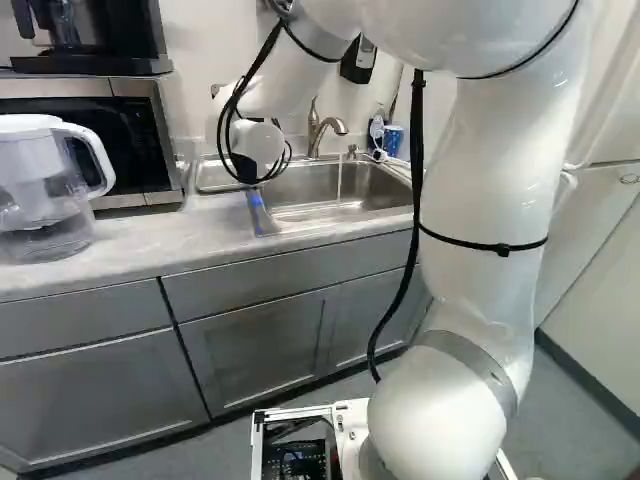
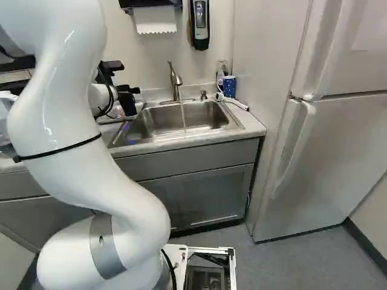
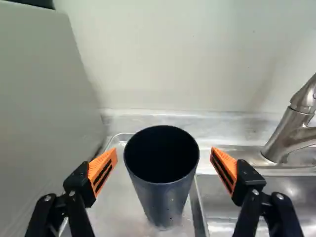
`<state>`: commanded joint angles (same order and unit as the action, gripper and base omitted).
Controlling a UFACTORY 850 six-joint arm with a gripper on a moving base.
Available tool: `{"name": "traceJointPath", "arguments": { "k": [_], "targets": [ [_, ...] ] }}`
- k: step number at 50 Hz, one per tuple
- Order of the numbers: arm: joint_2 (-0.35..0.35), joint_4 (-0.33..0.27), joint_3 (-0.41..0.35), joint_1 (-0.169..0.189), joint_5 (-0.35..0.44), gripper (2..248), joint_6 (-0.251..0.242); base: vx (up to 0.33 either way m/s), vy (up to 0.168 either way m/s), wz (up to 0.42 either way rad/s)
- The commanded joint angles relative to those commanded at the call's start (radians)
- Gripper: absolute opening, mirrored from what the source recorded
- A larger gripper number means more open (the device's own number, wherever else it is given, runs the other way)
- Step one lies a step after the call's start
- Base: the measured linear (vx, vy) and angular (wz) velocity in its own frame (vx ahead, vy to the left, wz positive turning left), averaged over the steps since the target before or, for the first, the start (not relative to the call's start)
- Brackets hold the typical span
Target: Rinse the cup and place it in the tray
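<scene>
Though hard to make out in either base view, shows plainly in the wrist view as a tall, dark grey, cylindrical cup (image 3: pixel 173 195), upright and mouth up on a shallow metal tray (image 3: pixel 118 197). Stands just beside the stainless steel sink (image 2: pixel 205 115) and its brushed metal faucet (image 3: pixel 289 133), with a pale flat panel (image 3: pixel 44 113) on the other side. In the left base view, look for the clear pitcher (image 1: pixel 45 205) with white lid and handle, near the steel-and-black microwave (image 1: pixel 125 150). In the right base view, find the white paper towel (image 2: pixel 155 19) and the black-and-grey soap dispenser (image 2: pixel 200 24).

Past the sink, can pick out part of the black two-fingered gripper (image 2: pixel 128 96) in the right base view; behind the wrist, hidden from the left one. Spread wide in the wrist view, with orange pads (image 3: pixel 102 170) to either side of the cup and a gap at each; pinching nothing.

Rises as a thick white arm (image 1: pixel 480 170), bends overhead out of the left base view, then reaches down toward the tray.
</scene>
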<state>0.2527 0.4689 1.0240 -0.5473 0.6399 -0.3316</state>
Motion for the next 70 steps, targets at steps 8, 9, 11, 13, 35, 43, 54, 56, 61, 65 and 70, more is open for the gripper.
{"name": "traceJointPath", "arguments": {
  "k": [8,9,11,13,35,43,54,56,61,65,70],
  "targets": [
    [-0.011,0.000,0.005,0.000,0.000,247,0.000,0.000,0.000,0.000],
    [-0.012,0.000,0.006,0.000,0.000,247,0.000,0.000,0.000,0.000],
    [-0.015,0.000,0.007,0.000,0.000,247,0.000,0.000,0.000,0.000],
    [-0.018,0.000,0.009,0.000,0.000,247,0.000,0.000,0.000,0.000],
    [-0.045,0.000,0.026,0.000,-0.017,247,0.000,0.000,0.000,0.000],
    [-0.055,0.000,0.033,0.000,-0.029,247,0.000,0.000,0.000,0.000],
    [-0.071,0.000,0.039,0.005,-0.050,247,0.000,0.000,0.000,0.000],
    [-0.075,0.000,0.039,0.006,-0.054,247,0.000,0.000,0.000,0.000],
    [-0.085,0.000,0.039,0.011,-0.065,247,0.000,0.000,0.000,0.000],
    [-0.094,0.000,0.038,0.016,-0.074,247,0.000,0.000,0.000,0.000],
    [-0.105,-0.003,0.037,0.023,-0.086,247,0.000,0.000,0.000,0.000]
  ]
}}
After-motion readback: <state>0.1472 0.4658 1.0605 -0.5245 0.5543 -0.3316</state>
